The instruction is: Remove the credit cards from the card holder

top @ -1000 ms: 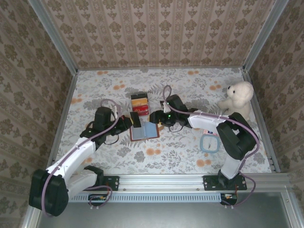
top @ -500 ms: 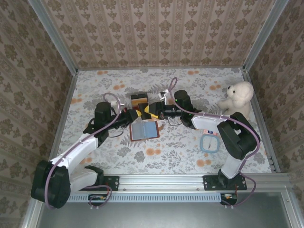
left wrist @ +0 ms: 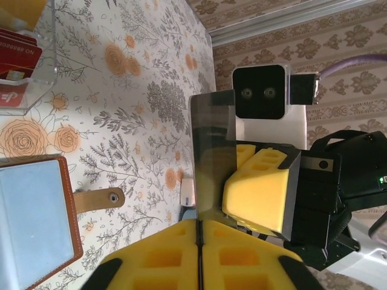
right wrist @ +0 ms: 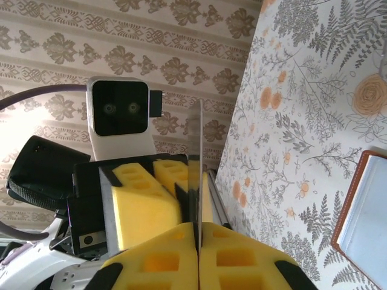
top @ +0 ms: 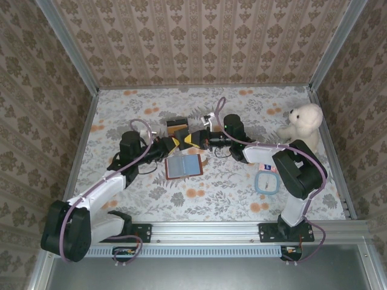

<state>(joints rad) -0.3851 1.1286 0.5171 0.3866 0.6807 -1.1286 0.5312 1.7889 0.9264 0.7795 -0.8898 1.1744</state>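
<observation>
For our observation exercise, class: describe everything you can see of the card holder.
The card holder is a brown leather bifold. It lies open and flat on the floral table cover with its bluish-grey inner face up. Reddish-brown edging frames that face, and a brown strap with a snap stud sticks out from one side. Nothing but the cover touches it.

card holder (left wrist: 36, 223): cut off, left wrist view edge | card (left wrist: 211, 151): face unreadable

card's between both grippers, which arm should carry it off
Right, probably: the right gripper is shut on the card above the card holder; the left gripper pinches its other edge and must let go.
</observation>
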